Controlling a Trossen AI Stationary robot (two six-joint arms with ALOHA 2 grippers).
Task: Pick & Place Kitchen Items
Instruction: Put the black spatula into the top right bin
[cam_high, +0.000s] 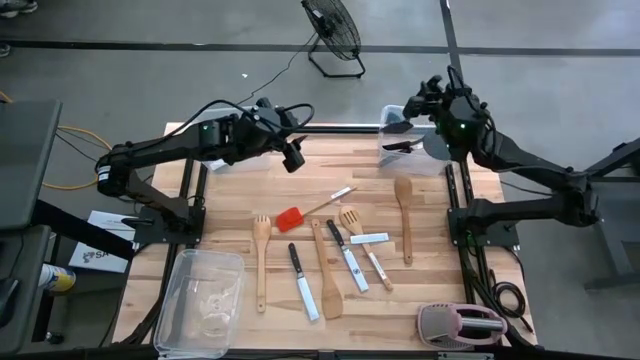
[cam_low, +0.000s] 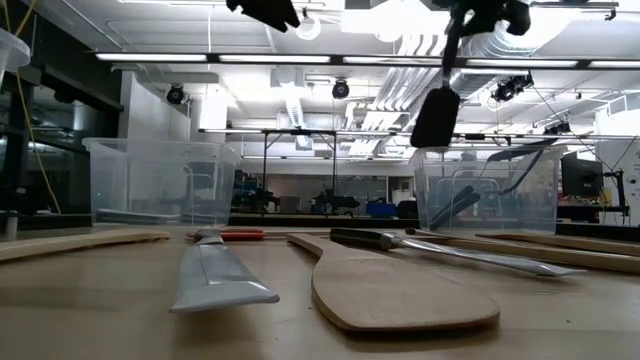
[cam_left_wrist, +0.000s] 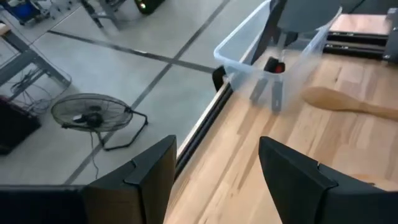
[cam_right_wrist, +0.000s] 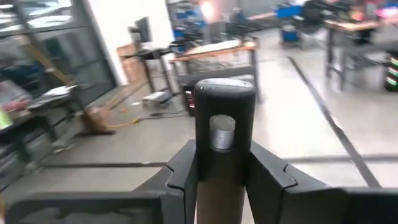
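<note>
My right gripper (cam_high: 428, 100) hangs high over the clear bin (cam_high: 405, 135) at the table's far right corner, shut on a black spatula (cam_low: 437, 116). The bin holds other dark utensils (cam_low: 455, 205). My left gripper (cam_high: 293, 155) hovers open above the far middle of the table with nothing between its fingers (cam_left_wrist: 149, 171). Flat on the tabletop lie a wooden spoon (cam_high: 404, 215), two forked turners (cam_high: 262, 260), a red spatula (cam_high: 291, 219), a wooden spatula (cam_high: 325, 270) and white-bladed knives (cam_high: 303, 283). My right gripper pinches the spatula's black handle (cam_right_wrist: 222, 162) between its two fingers, just below the handle's free end with its hanging hole (cam_right_wrist: 222, 132). The fingers come level and lie across the handle. The spatula hangs clear, its blade (cam_low: 436, 118) down and slightly tilted.
A second clear bin (cam_high: 205, 295) stands at the near left corner and a pink-and-grey toaster (cam_high: 460, 325) at the near right. A floor fan (cam_high: 335, 35) stands beyond the table's far edge. Bare wood lies between the left gripper and the far right bin.
</note>
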